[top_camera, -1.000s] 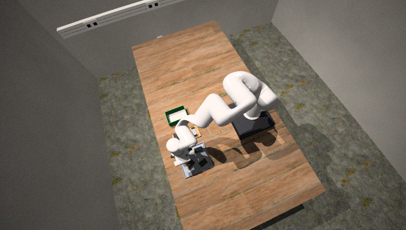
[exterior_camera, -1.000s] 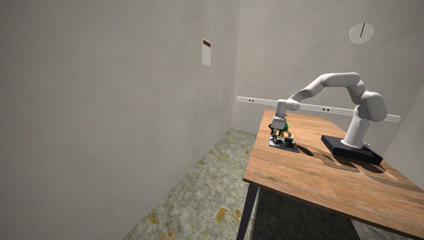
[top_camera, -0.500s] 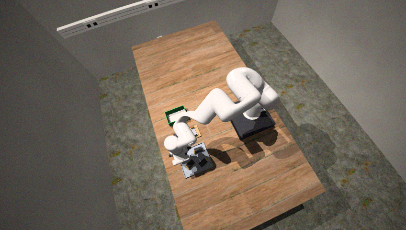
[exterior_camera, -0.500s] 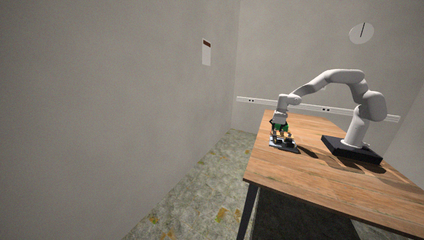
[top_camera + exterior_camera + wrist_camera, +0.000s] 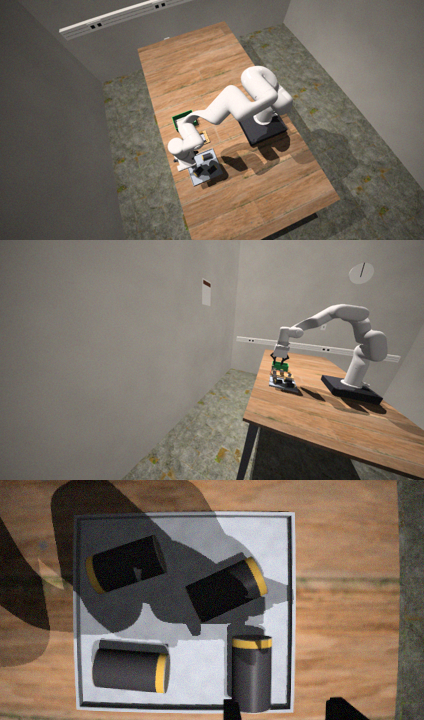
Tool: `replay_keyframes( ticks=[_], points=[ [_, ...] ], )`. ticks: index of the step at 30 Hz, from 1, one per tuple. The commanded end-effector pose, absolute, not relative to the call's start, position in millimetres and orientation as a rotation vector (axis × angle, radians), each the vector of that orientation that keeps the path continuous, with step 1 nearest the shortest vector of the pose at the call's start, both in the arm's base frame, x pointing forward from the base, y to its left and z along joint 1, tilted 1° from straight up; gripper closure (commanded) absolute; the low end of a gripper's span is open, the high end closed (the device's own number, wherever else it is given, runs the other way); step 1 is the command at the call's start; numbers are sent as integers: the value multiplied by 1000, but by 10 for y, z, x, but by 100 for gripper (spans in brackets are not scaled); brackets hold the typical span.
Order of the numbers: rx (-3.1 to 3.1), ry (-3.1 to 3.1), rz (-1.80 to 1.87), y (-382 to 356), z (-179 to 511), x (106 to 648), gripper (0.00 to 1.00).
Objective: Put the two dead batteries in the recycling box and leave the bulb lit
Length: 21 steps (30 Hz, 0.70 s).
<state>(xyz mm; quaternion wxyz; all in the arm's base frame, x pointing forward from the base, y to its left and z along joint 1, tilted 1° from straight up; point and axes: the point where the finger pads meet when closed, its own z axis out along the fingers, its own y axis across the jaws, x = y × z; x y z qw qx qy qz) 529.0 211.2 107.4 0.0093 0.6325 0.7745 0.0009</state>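
In the wrist view, several black batteries with yellow bands are on a white tray [image 5: 200, 672] [image 5: 219, 173] [image 5: 274, 384]. One battery [image 5: 125, 563] lies at the top left, one battery [image 5: 227, 587] lies at an angle at the upper right, and one battery [image 5: 131, 666] lies at the lower left. A fourth battery [image 5: 251, 675] lies on its side near the tray's lower right corner. My gripper [image 5: 286, 711] [image 5: 279, 360] is open and empty. It hangs above the tray, with its left fingertip just beside the fourth battery. The green recycling box [image 5: 182, 116] [image 5: 281, 367] stands upright behind the tray.
A small wooden holder board [image 5: 205, 137] lies between the box and the tray, mostly hidden by my arm. The tray sits close to the table's left edge [image 5: 172, 175]. My arm's dark base [image 5: 263, 130] is to the right.
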Motion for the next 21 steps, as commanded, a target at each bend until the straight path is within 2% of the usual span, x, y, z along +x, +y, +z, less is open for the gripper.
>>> replay_keyframes(
  ticks=[1, 7, 21],
  points=[
    [1976, 2419, 3, 2162, 1139, 5259, 49],
    [1976, 2419, 3, 2748, 1127, 4922, 49],
    [2017, 2385, 3, 2755, 1127, 4917, 49]
  ],
)
